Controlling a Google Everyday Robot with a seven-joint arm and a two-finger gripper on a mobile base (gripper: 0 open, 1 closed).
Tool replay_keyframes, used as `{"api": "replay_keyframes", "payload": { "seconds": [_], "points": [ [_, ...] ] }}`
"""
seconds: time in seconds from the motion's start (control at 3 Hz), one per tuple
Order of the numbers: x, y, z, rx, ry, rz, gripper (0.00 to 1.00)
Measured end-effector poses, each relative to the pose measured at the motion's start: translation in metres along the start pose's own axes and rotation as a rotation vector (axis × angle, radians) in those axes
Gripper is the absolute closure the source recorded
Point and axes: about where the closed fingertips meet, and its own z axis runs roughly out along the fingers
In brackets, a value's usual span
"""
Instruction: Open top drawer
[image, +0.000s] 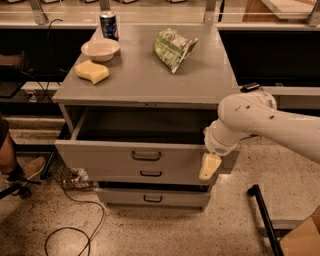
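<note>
The top drawer (100, 156) of the grey cabinet stands pulled out, its deep dark interior showing and a small dark bar handle (146, 156) at the centre of its front. Two shorter drawers with like handles sit below it, the middle one (150, 173) shut, the bottom one (152, 198) slightly out. My gripper (209, 167) hangs at the right end of the top drawer's front, on the white arm (260, 120) that comes in from the right. It holds nothing that I can see.
On the cabinet top (145, 75) lie a yellow sponge (92, 71), a white bowl (100, 49), a blue can (108, 25) and a green chip bag (173, 47). A person's foot (22, 172) and cables (75, 220) are at the left floor. A black bar (262, 215) stands at lower right.
</note>
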Motion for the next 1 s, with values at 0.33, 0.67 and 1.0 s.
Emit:
{"api": "replay_keyframes", "payload": {
  "seconds": [0.33,0.67,1.0],
  "points": [
    [0.000,0.010,-0.003,-0.022,0.018,-0.016,0.00],
    [0.000,0.023,-0.001,-0.060,0.038,-0.023,0.19],
    [0.009,0.038,0.006,-0.112,0.045,0.010,0.42]
  ]
}}
